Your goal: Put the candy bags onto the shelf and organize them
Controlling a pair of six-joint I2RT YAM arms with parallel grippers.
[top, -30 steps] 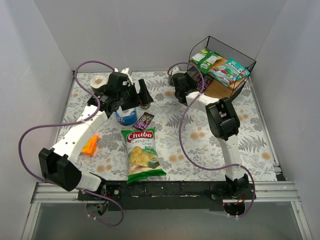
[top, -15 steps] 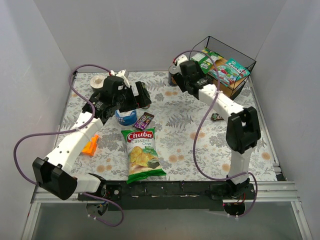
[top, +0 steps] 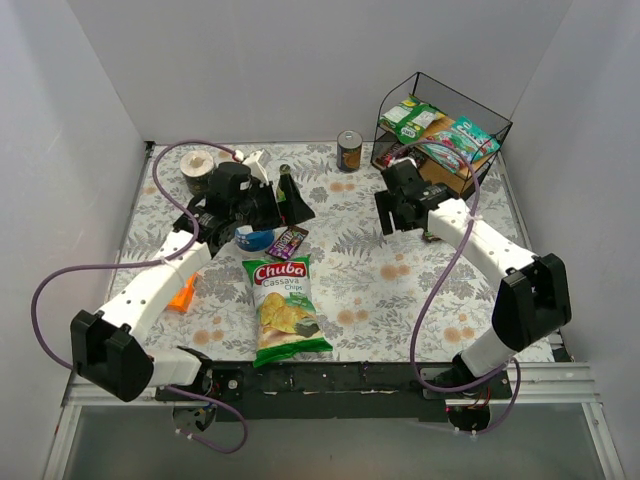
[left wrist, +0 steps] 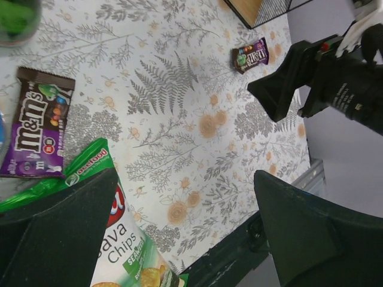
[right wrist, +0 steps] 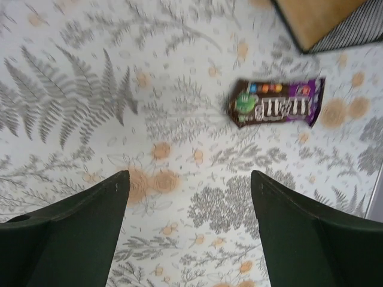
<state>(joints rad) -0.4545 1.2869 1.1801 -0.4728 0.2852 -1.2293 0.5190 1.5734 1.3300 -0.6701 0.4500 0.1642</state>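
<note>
The shelf (top: 497, 122) stands at the back right, with a green-and-white candy bag (top: 412, 118) and a teal one (top: 460, 140) on its top board. A purple-brown candy packet (top: 288, 240) lies on the table just below my left gripper (top: 293, 200), which is open and empty. In the left wrist view that packet (left wrist: 36, 128) sits left of the open gripper (left wrist: 185, 179). A second dark packet (right wrist: 275, 103) lies ahead of my right gripper (right wrist: 188, 176), open and empty, hovering over the table in front of the shelf (right wrist: 317, 21).
A large Chuba chips bag (top: 285, 310) lies front centre, an orange packet (top: 181, 292) to its left. A tin can (top: 349, 150) and a tape roll (top: 198, 163) stand at the back, and a blue-white object (top: 255, 237) lies under the left arm.
My right arm has drawn back from the shelf and come over the table, its jaws opening wide. The left gripper has shifted slightly right, still open.
</note>
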